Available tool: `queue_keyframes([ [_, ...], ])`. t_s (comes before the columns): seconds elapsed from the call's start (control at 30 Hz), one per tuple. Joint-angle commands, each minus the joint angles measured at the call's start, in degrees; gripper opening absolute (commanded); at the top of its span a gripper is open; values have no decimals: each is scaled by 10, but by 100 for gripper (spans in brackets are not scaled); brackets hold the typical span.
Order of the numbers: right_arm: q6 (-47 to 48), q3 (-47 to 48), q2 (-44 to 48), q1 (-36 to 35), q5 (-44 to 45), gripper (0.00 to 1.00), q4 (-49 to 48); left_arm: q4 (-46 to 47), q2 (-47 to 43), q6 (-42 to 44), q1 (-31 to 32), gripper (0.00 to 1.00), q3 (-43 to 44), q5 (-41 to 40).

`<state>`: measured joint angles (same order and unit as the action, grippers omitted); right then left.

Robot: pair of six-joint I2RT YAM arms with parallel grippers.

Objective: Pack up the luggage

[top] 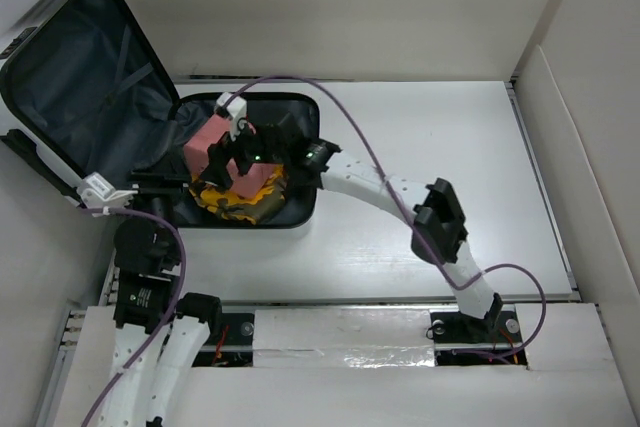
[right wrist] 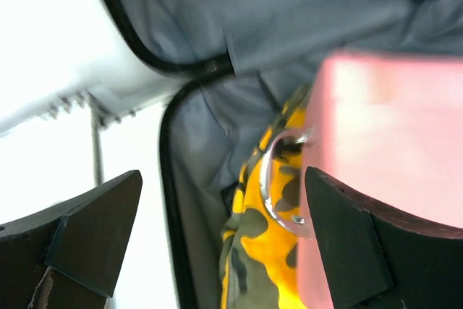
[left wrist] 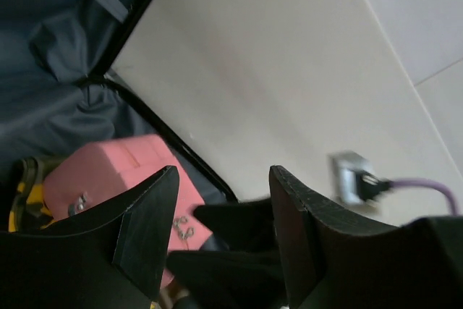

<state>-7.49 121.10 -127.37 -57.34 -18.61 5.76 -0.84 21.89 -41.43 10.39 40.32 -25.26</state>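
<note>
The luggage (top: 296, 107) lies open on the table, its lid (top: 80, 67) propped up at the left and showing dark lining. Inside its base lie a small pink case (top: 205, 139) and a yellow camouflage cloth (top: 240, 205). My right gripper (top: 232, 162) hangs open over the pink case. In the right wrist view one finger (right wrist: 340, 222) is beside the pink case (right wrist: 391, 128), above the cloth (right wrist: 268, 258) and a metal ring (right wrist: 269, 179). My left gripper (left wrist: 221, 179) is open and empty at the luggage's near left edge, with the pink case (left wrist: 108, 171) in front of it.
White walls enclose the table (top: 430, 177) at the back and on both sides. The right arm (top: 400, 192) stretches across the table's middle, with a purple cable (top: 340, 117) looping above it. The lid's lining and straps (left wrist: 65, 48) fill the left of the left wrist view.
</note>
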Motion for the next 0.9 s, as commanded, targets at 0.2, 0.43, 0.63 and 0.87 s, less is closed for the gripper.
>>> queue_keyframes([
  [0.2, -60, -252, 203, 71, -49, 18, -172, -107, 10, 72, 0, 47, 114, -102],
  [0.43, -61, -546, 393, 86, 46, 0, -272, -233, 165, 137, 0, 41, 239, -249],
  [0.63, -91, -591, 498, 119, 29, 2, -216, -331, 351, 192, 0, 47, 430, -287],
  [0.87, -77, -767, 617, 171, 54, 3, -268, -449, 499, 150, -125, 54, 581, -302],
])
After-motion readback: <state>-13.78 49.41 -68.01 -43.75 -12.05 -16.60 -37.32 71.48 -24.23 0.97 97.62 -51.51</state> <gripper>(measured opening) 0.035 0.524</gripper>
